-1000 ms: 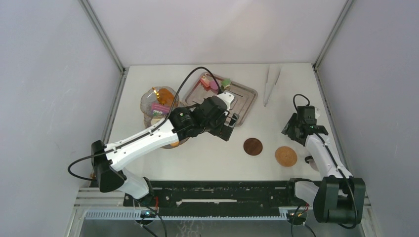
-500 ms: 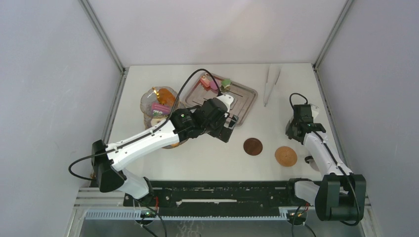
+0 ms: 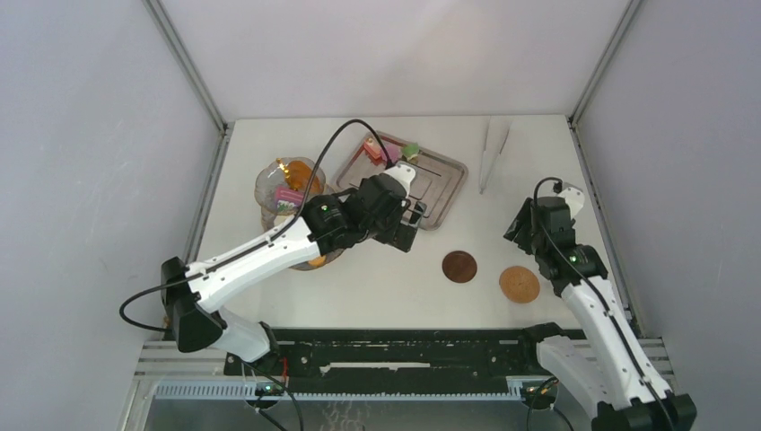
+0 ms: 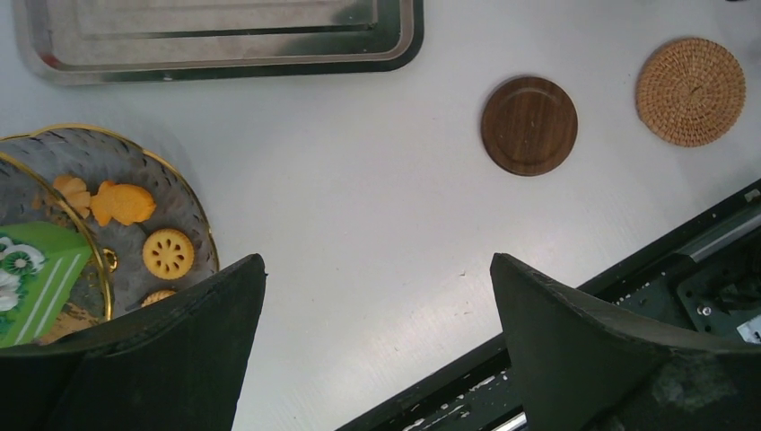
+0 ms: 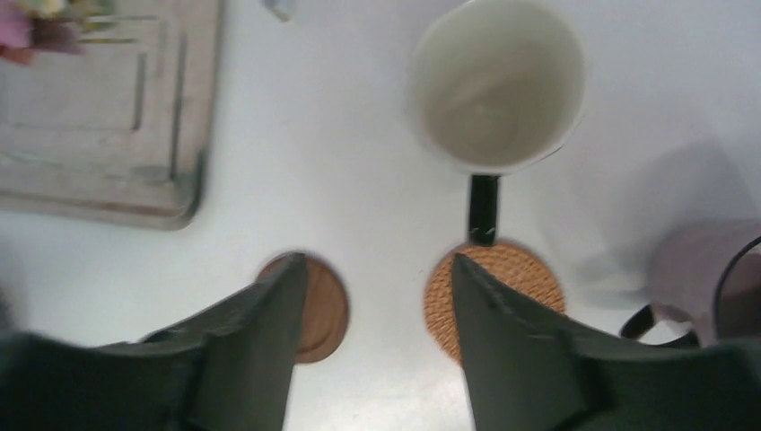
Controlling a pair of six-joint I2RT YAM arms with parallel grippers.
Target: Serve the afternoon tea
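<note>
The three-tier glass stand (image 3: 269, 180) with its gold pole stands at the left and holds cakes and cookies. Its bottom tier (image 4: 108, 162) carries orange cookies (image 4: 168, 253). More small cakes (image 3: 384, 151) lie at the steel tray's far end. My left gripper (image 3: 408, 223) is open and empty, hovering between the stand and the tray; in the left wrist view (image 4: 377, 269) it hangs over bare table. My right gripper (image 3: 523, 224) is open and empty; in the right wrist view (image 5: 375, 269) it sits above the dark coaster (image 5: 325, 310) and the woven coaster (image 5: 529, 278). A white cup (image 5: 498, 85) stands behind the woven coaster. A purplish cup (image 5: 704, 274) stands at the right.
The steel tray (image 3: 440, 184) lies at the back centre and the metal tongs (image 3: 492, 153) to its right. The dark coaster (image 3: 459, 266) and the woven coaster (image 3: 520, 284) lie on the near right of the table. Grey walls close in both sides.
My right arm has risen, the gripper now facing the coasters. My left gripper has shifted slightly left.
</note>
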